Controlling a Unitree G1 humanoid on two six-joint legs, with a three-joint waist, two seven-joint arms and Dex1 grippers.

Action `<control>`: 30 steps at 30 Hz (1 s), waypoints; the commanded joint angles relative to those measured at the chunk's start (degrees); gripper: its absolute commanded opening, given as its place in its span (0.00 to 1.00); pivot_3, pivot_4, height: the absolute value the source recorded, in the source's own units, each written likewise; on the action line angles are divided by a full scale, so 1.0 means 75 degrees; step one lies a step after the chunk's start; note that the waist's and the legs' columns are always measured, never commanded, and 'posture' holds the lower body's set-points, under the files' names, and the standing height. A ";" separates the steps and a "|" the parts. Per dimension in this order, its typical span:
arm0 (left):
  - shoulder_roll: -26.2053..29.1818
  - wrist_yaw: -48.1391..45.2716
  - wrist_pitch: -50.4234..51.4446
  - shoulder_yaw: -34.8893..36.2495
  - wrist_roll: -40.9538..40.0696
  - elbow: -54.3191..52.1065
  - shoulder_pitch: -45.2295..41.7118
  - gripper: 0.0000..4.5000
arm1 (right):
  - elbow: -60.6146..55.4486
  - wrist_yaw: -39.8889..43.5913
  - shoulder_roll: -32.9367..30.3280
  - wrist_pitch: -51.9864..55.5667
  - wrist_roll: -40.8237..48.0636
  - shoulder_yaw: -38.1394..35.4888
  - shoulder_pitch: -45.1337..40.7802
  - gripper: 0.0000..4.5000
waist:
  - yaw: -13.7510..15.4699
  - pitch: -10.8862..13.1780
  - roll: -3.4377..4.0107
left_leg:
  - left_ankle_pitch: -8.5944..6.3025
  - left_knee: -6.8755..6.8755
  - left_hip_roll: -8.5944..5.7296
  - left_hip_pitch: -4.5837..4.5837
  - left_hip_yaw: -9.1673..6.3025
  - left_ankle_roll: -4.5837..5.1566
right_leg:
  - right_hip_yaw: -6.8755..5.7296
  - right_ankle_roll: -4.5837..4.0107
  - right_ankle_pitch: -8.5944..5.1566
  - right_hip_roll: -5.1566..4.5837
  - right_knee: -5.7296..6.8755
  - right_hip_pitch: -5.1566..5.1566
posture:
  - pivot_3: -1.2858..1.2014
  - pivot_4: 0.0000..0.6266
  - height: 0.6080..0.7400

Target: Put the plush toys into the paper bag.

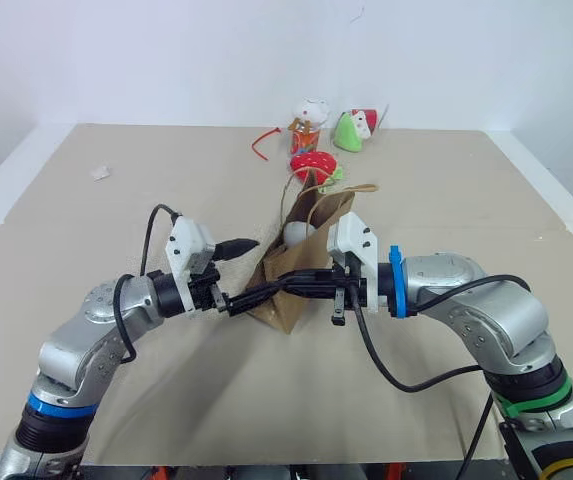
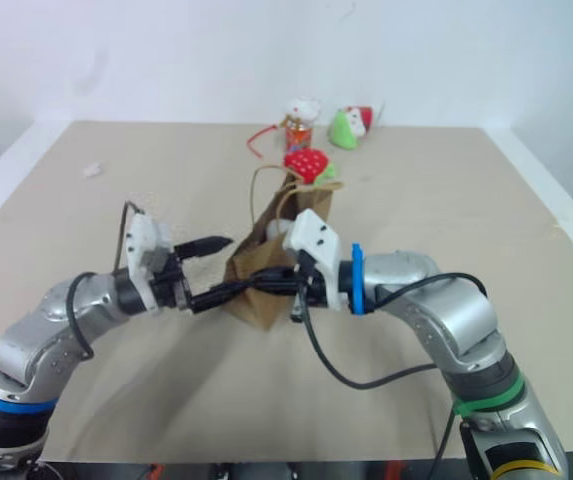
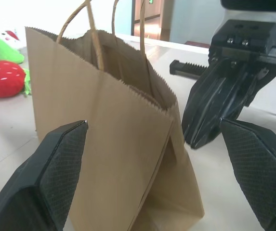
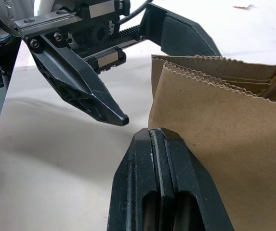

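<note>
My left gripper (image 1: 249,268) is gaping wide around the bag's (image 3: 113,144) edge. My right gripper (image 4: 158,144) is pinching shut beside it, perhaps touching paper; strawberry (image 1: 312,165) is sitting at twelve o'clock.

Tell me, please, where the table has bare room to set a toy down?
The table lies bare left of the paper bag, and right of it toward the far edge. It is crowded behind the bag, around the strawberry plush and green plush.

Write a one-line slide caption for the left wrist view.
Open left pincer brackets the upright paper bag, shut right pincer at its side, strawberry plush behind.
</note>
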 commanded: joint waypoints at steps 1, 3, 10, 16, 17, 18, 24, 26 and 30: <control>-0.0206 0.0216 0.0201 0.0101 -0.0187 0.0092 -0.0261 1.00 | -0.0123 0.0009 0.0009 -0.0111 -0.0076 -0.0074 -0.0112 0.02 | 0.0002 0.0000 0.0000 | 0.0000 0.0000 0.0000 0.0000 -0.0001 0.0000 | -0.0001 0.0000 0.0000 0.0000 0.0000 0.0000 | 0.52 0.24 1.00; -0.0319 0.0332 0.0305 0.0125 -0.0213 0.0175 -0.0321 1.00 | -0.0130 0.0024 -0.0013 -0.0120 -0.0120 -0.0073 -0.0105 0.02 | 0.0000 0.0000 0.0000 | 0.0000 0.0000 0.0000 0.0000 -0.0001 0.0000 | -0.0001 0.0003 0.0002 0.0000 0.0000 0.0001 | 0.52 0.24 1.00; -0.0398 0.0186 0.0093 0.0008 0.0055 0.0397 -0.0376 0.88 | -0.0125 0.0024 -0.0007 -0.0112 -0.0184 -0.0085 -0.0117 0.00 | -0.0001 0.0000 0.0000 | 0.0000 0.0000 0.0000 -0.0001 -0.0002 0.0000 | -0.0001 0.0011 0.0007 0.0001 0.0000 0.0000 | 0.52 0.24 1.00; -0.0443 0.0105 -0.0053 -0.0170 0.0308 0.0440 -0.0470 0.41 | -0.0106 0.0050 0.0015 -0.0123 -0.0226 -0.0077 -0.0165 0.00 | 0.0001 0.0000 0.0000 | 0.0000 0.0000 -0.0002 -0.0001 -0.0001 0.0000 | 0.0000 0.0003 0.0002 -0.0001 0.0000 0.0000 | 0.52 0.24 1.00; -0.0449 0.0095 -0.0093 -0.0197 0.0359 0.0451 -0.0498 0.30 | -0.0109 0.0062 0.0018 -0.0129 -0.0230 -0.0080 -0.0168 0.00 | 0.0001 0.0000 0.0000 | 0.0000 0.0000 -0.0002 -0.0001 0.0000 0.0000 | 0.0001 0.0002 0.0002 -0.0001 0.0000 0.0000 | 0.52 0.24 1.00; -0.0446 0.0075 -0.0125 -0.0214 0.0399 0.0463 -0.0518 0.22 | -0.0115 0.0068 0.0022 -0.0130 -0.0227 -0.0086 -0.0175 0.00 | 0.0002 0.0000 0.0000 | 0.0000 0.0000 -0.0002 -0.0001 -0.0001 0.0000 | 0.0001 0.0002 0.0002 -0.0001 0.0000 0.0000 | 0.52 0.24 1.00; -0.0282 -0.0127 -0.0308 -0.0252 0.0641 0.0518 -0.0521 0.01 | -0.0140 0.0207 -0.0123 -0.0121 -0.0127 -0.0283 -0.0244 0.00 | 0.0001 0.0000 0.0000 | 0.0000 0.0000 -0.0002 -0.0001 -0.0002 0.0000 | 0.0001 0.0003 0.0002 -0.0001 0.0000 0.0000 | 0.52 0.24 1.00; -0.0197 -0.0244 -0.0399 -0.0223 0.0713 0.0577 -0.0528 0.01 | -0.0044 0.0336 -0.0290 -0.0014 0.0122 -0.0689 -0.0345 0.00 | 0.0001 0.0000 0.0000 | 0.0000 0.0000 -0.0002 -0.0001 -0.0001 0.0000 | 0.0001 0.0003 0.0002 -0.0001 0.0000 0.0000 | 0.52 0.24 1.00; 0.0114 -0.0733 -0.0708 -0.0087 0.0834 0.0862 -0.0579 0.00 | 0.0363 0.1009 -0.1058 0.0685 0.1390 -0.2161 -0.0771 0.19 | 0.0004 0.0001 0.0000 | 0.0000 0.0000 -0.0003 -0.0002 0.0000 0.0000 | 0.0001 0.0001 0.0001 -0.0002 0.0000 -0.0001 | 0.52 0.24 1.00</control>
